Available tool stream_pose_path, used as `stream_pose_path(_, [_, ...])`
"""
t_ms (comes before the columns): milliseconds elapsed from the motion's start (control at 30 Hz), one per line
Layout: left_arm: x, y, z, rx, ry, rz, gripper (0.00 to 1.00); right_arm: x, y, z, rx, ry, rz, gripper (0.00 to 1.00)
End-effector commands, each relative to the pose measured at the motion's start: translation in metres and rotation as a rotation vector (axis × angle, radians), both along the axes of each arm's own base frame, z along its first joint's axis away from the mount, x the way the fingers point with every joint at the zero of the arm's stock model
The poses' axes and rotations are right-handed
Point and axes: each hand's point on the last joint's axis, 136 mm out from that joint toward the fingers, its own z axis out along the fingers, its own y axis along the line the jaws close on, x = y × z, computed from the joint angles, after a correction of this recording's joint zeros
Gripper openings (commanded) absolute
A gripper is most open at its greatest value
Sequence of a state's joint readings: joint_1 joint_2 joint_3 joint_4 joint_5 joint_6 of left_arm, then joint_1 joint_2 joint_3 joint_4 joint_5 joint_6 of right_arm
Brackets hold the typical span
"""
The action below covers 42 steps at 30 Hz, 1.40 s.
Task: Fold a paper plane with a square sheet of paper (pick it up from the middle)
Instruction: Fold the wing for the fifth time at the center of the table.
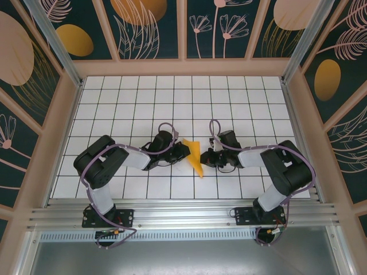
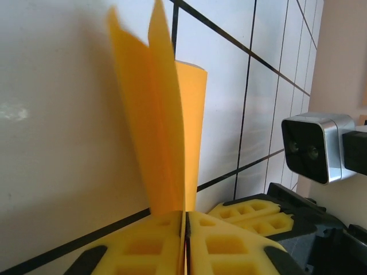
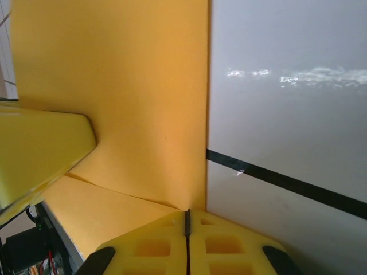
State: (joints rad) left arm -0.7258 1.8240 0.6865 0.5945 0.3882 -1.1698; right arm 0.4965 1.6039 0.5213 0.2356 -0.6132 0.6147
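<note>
Grips a thin, folded orange-yellow paper sheet (image 2: pixel 166 132) with the left end effector (image 2: pixel 184 223), pads pressed together on its edge. Presses on the paper with the right end effector (image 3: pixel 187 220) closed, sheet between both over the white gridded worktop (image 1: pixel 172 97).

Top view: bright, even light from overhead. The arms (image 1: pixel 109 160) throw short soft shadows on the white table (image 1: pixel 229 97). Straight frame rails (image 1: pixel 51 34) bow slightly toward the picture edges. Focus is sharp throughout.

Left wrist view: paper (image 2: pixel 166 143) close to the lens, upper edges smeared and soft. Faint pale glare on the tile (image 2: pixel 34 114) at far left.

Right wrist view: ragged white glare streak across the tile, upper right. Nearest yellow surfaces out of focus.
</note>
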Motion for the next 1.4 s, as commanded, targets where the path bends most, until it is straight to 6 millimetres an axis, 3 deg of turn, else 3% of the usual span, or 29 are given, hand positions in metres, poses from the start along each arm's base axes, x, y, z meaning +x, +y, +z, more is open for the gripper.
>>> stream_pose_path(0, [0.006,-0.002,0.014,-0.001,-0.043,0.002,0.07,0.005,-0.011,-0.005,-0.077,-0.017,-0.030,0.09])
stream_pose_path(167, [0.009,0.002,0.019,0.009,-0.047,0.033,0.01,0.018,-0.018,0.033,-0.134,-0.168,-0.080,0.18])
stream_pose_path(300, [0.012,0.003,0.026,0.002,-0.043,0.054,0.00,0.014,-0.021,0.056,-0.225,-0.341,-0.089,0.35])
stream_pose_path(500, [0.013,0.003,0.026,0.010,-0.035,0.058,0.00,-0.002,-0.001,0.072,-0.304,-0.630,-0.028,0.40])
stream_pose_path(633, [0.012,0.003,0.023,0.022,-0.031,0.055,0.00,-0.022,0.022,0.084,-0.318,-0.845,0.101,0.47])
stream_pose_path(800, [0.011,0.003,0.021,0.028,-0.026,0.052,0.00,-0.034,0.038,0.075,-0.426,-0.991,0.225,0.48])
stream_pose_path(933, [0.011,0.003,0.022,0.028,-0.028,0.050,0.00,-0.029,0.039,0.056,-0.573,-1.015,0.274,0.46])
stream_pose_path(1367, [0.010,0.003,0.021,0.032,-0.023,0.042,0.00,-0.018,0.042,0.037,-0.750,-1.109,0.292,0.32])
